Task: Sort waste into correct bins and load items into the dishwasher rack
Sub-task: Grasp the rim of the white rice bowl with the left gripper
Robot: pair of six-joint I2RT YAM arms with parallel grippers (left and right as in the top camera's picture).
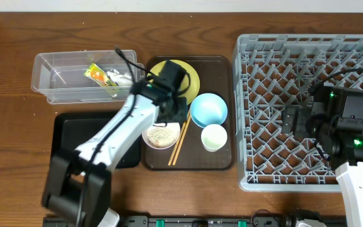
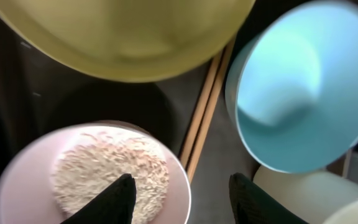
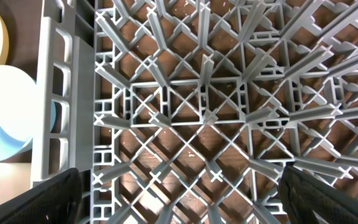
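Note:
My left gripper [image 1: 172,118] is open over the brown serving tray [image 1: 222,162], low above the white bowl [image 1: 151,140] that holds the rice heap [image 1: 161,134]. In the left wrist view the gripper [image 2: 184,190] straddles the bowl's right rim [image 2: 17,180]: one finger is over the rice [image 2: 98,168], the other over bare tray. The chopsticks [image 2: 205,99] lie between the white bowl and the light blue bowl [image 2: 297,93], with the yellow plate [image 2: 117,37] beyond and the pale cup [image 2: 316,196] at the right. My right gripper [image 1: 292,120] hangs open and empty over the grey dishwasher rack [image 1: 257,50].
The clear tub [image 1: 55,85] at the back left holds the snack wrapper [image 1: 96,75] and white paper scraps [image 1: 122,79]. The black tray [image 1: 68,135] lies in front of it, partly under my left arm. In the right wrist view the open gripper [image 3: 182,193] is above the rack lattice [image 3: 204,93].

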